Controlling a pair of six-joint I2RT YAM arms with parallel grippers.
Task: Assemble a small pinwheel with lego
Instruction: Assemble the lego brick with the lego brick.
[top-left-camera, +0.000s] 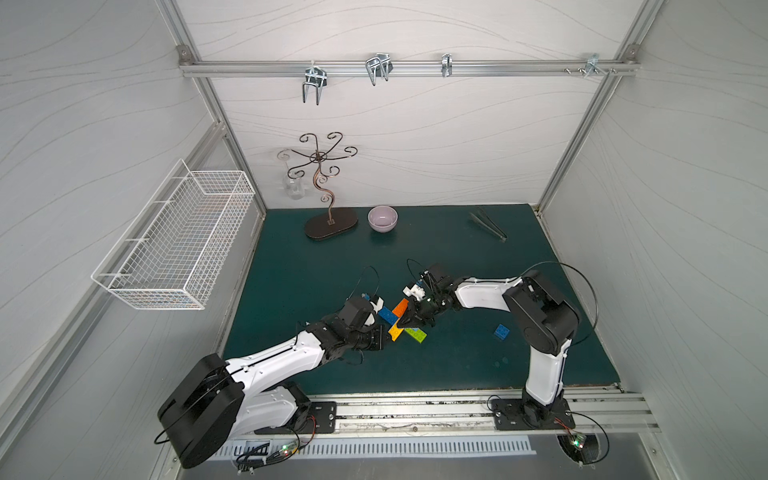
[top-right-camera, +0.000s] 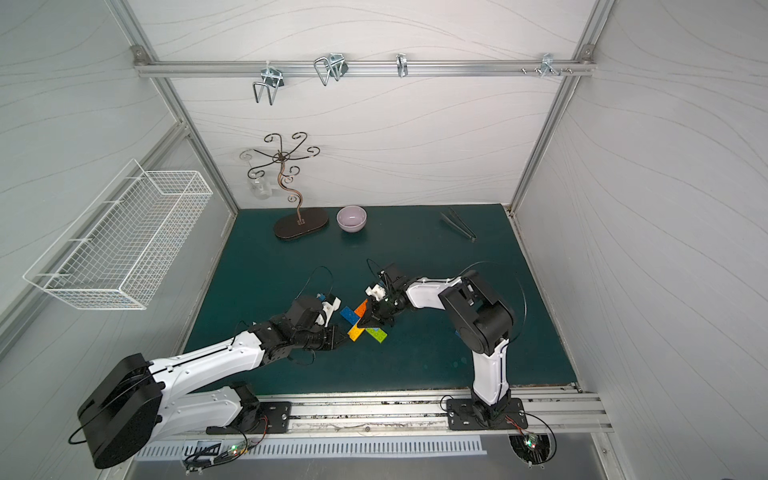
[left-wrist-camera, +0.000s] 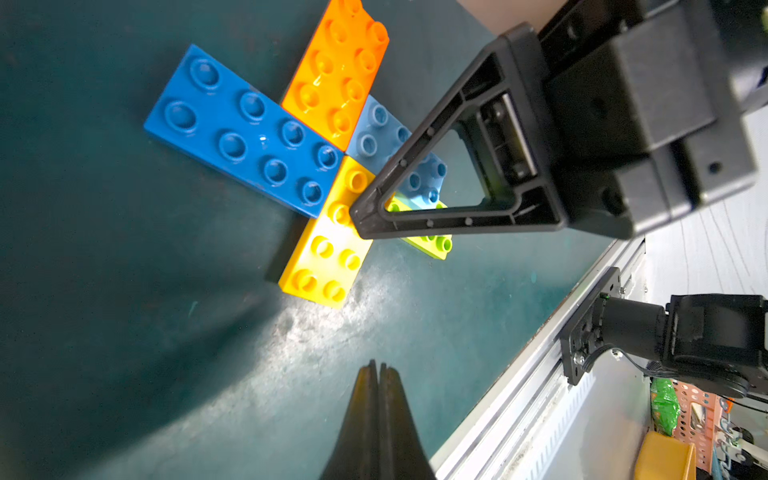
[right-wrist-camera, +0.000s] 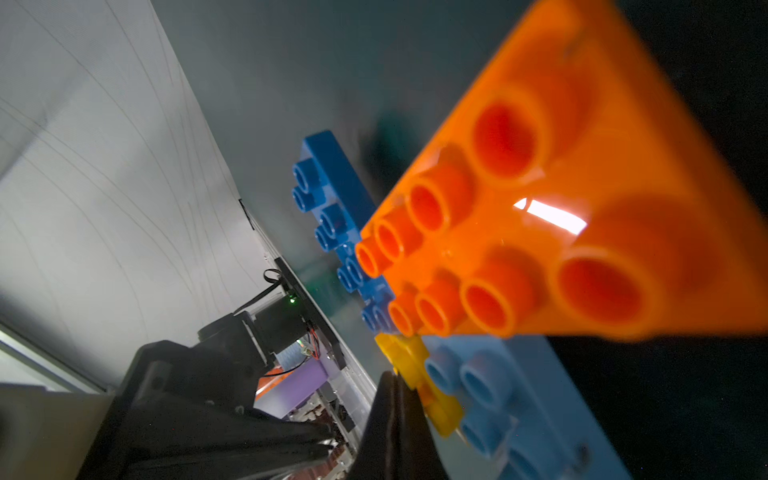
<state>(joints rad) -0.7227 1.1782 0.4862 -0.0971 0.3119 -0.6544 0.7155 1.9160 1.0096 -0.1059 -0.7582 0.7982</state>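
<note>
The pinwheel (top-left-camera: 401, 323) lies flat on the green mat in both top views. Its dark blue arm (left-wrist-camera: 245, 133), orange arm (left-wrist-camera: 338, 70), yellow arm (left-wrist-camera: 328, 257) and lime arm (left-wrist-camera: 436, 245) spread around a light blue centre (left-wrist-camera: 376, 124). My right gripper (top-left-camera: 405, 322) is shut with nothing between its fingers, and its tip (left-wrist-camera: 360, 218) comes down on the yellow arm beside the centre. My left gripper (left-wrist-camera: 378, 365) is shut and empty, low over the mat just short of the yellow arm's end. A small square blue lego brick (top-left-camera: 501, 331) lies loose to the right.
At the back of the mat stand a dark metal hook stand (top-left-camera: 330, 224), a pale bowl (top-left-camera: 382, 218) and tongs (top-left-camera: 488, 224). A white wire basket (top-left-camera: 174, 241) hangs on the left wall. The aluminium rail (top-left-camera: 415, 405) runs along the front edge.
</note>
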